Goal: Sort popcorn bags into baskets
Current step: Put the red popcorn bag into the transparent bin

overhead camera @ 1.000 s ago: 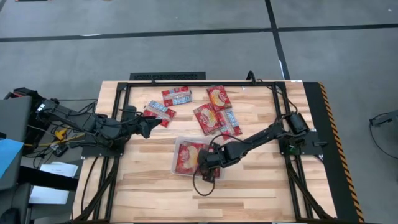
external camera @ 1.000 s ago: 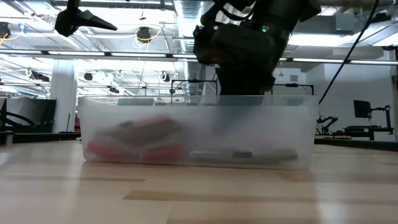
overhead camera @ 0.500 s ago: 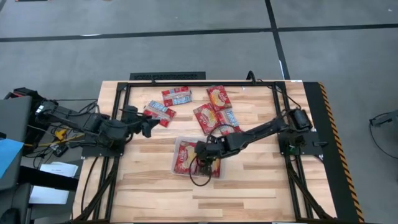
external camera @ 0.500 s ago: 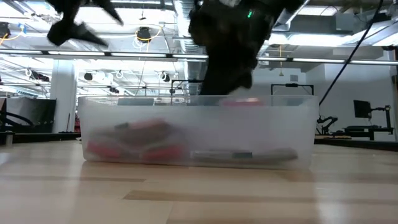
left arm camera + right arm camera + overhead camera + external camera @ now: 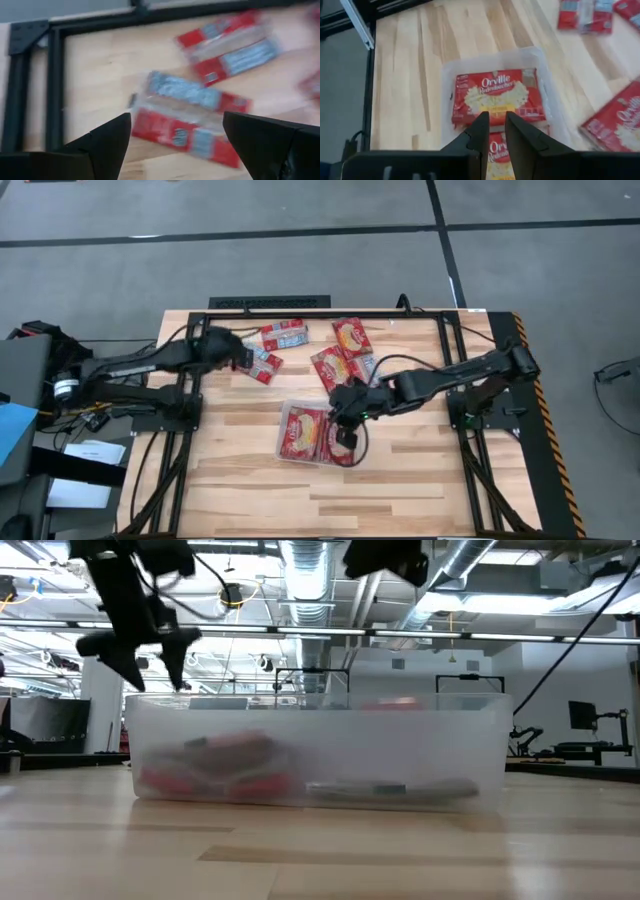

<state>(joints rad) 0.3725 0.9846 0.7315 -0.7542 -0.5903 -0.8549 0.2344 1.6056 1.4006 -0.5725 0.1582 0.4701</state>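
The left gripper point(image 5: 172, 137) hangs with its fingers point(image 5: 107, 140) spread wide and nothing between them; straight ahead of the tips, just beyond them, lies a popcorn bag point(image 5: 187, 117) flat on the table point(image 5: 240, 480), red with light blue panels; a second bag point(image 5: 227, 47) lies farther out past it. The right gripper point(image 5: 493, 132) is above the clear tray point(image 5: 547, 107), its fingers nearly together with only a slim gap and nothing held; directly ahead of those tips, inside the tray, sit two bags point(image 5: 495, 95).

These bags look light, thin and floppy, with a slick film wrapper that would likely slide on the wood; a pinch across a short edge or a sealed end seam seems the safest hold, since a flat grab at the middle may just push the bag along; the bag will probably sag once lifted.

Writing: the bag in the tray reads "Orville Redenbacher's"; the loose bag point(image 5: 615, 122) nearest the tray shows "Orville" too; print on the bag ahead of the left fingers is too blurred to read.
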